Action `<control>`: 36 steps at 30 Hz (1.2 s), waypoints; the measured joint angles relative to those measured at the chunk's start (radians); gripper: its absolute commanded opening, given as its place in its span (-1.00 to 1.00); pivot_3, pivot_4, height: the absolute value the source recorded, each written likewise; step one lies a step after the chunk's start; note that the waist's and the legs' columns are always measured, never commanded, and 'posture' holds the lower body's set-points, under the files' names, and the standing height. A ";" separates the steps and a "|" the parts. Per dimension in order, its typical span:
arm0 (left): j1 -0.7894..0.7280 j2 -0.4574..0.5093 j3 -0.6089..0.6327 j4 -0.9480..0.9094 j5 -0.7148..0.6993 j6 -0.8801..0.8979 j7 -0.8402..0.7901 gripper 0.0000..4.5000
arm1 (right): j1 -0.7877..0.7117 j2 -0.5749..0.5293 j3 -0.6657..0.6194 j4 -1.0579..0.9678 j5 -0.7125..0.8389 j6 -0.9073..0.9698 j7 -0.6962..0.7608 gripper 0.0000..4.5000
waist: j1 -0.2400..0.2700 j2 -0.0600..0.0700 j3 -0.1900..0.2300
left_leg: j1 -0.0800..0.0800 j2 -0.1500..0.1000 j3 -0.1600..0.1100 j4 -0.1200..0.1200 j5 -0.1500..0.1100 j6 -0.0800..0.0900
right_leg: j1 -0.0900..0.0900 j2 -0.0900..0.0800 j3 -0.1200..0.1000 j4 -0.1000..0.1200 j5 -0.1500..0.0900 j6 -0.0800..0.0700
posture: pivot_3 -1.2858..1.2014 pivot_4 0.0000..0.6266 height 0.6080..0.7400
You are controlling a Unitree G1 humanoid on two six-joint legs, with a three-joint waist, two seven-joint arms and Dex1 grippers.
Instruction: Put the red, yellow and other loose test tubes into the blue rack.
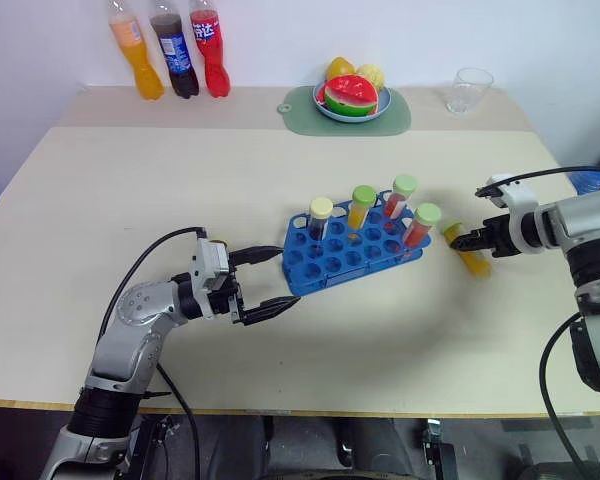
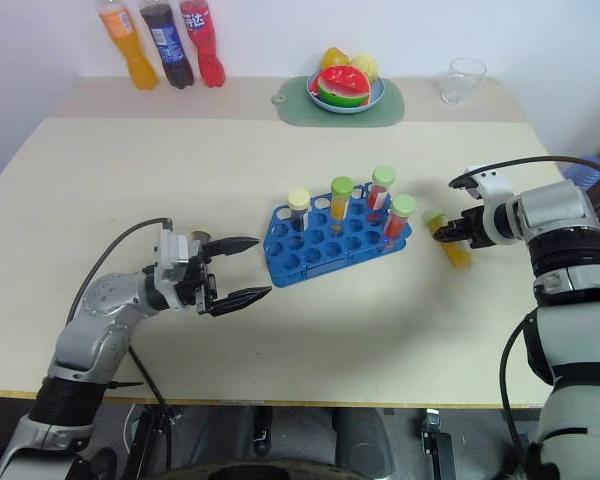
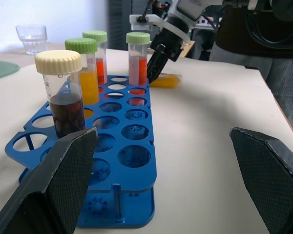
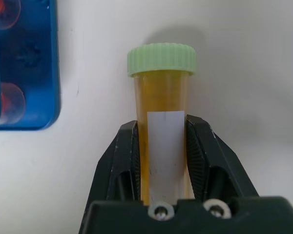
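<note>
A yellow tube (image 4: 160,122) lying on the tabletop (image 1: 130,200) just right of the blue rack (image 1: 352,250) is pinched by the right gripper (image 1: 461,240); left gripper (image 1: 267,282) jaws are spread.

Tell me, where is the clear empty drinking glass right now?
The clear empty drinking glass stands at the table's far right corner, right of the green mat holding the fruit plate.

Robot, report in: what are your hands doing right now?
Right end effector shut on green-capped yellow test tube lying on table. Left end effector open beside blue plastic rack. Nothing blocking.
</note>
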State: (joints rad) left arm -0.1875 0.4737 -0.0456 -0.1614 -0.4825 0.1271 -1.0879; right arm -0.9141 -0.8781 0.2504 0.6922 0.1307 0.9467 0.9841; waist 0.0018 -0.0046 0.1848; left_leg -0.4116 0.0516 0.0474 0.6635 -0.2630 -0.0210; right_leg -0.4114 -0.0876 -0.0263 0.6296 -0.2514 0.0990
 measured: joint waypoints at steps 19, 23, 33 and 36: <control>-0.078 -0.014 -0.022 0.096 0.004 -0.012 -0.055 1.00 | 1.067 -0.010 -0.528 -1.081 0.220 -0.545 0.008 -0.64 | 0.007 -0.003 -0.001 | 0.003 0.000 -0.003 0.001 -0.001 0.001 | 0.004 0.001 -0.001 -0.001 -0.002 0.000 | 0.03 -0.52 1.00; -0.090 -0.021 -0.021 0.123 0.012 -0.028 -0.073 1.00 | 1.004 0.129 -0.506 -1.209 0.324 -0.563 -0.043 -0.64 | 0.002 -0.004 -0.001 | 0.003 0.000 -0.003 0.001 -0.001 0.001 | 0.004 0.001 0.000 0.000 -0.002 -0.002 | 0.03 -0.52 1.00; -0.059 -0.018 -0.010 0.127 0.012 -0.031 -0.085 1.00 | 0.741 0.517 -0.335 -1.108 0.233 -0.722 -0.353 -0.64 | 0.010 -0.004 -0.001 | 0.002 0.000 -0.003 0.001 0.000 0.001 | 0.003 0.001 -0.001 0.000 -0.002 -0.002 | 0.03 -0.52 1.00; -0.055 -0.014 0.000 0.125 0.012 -0.031 -0.080 1.00 | 0.712 0.579 -0.303 -1.040 0.190 -0.796 -0.399 -0.64 | 0.010 -0.004 -0.001 | 0.002 0.000 -0.003 0.001 0.000 0.001 | 0.003 0.001 -0.001 0.000 -0.002 -0.001 | 0.03 -0.52 1.00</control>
State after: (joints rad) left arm -0.2421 0.4595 -0.0451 -0.0368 -0.4708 0.0961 -1.1680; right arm -0.2021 -0.2987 -0.0524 -0.3483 0.3210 0.1503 0.5852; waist 0.0114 -0.0086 0.1837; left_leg -0.4099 0.0515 0.0448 0.6644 -0.2634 -0.0205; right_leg -0.4086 -0.0867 -0.0270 0.6300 -0.2530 0.0976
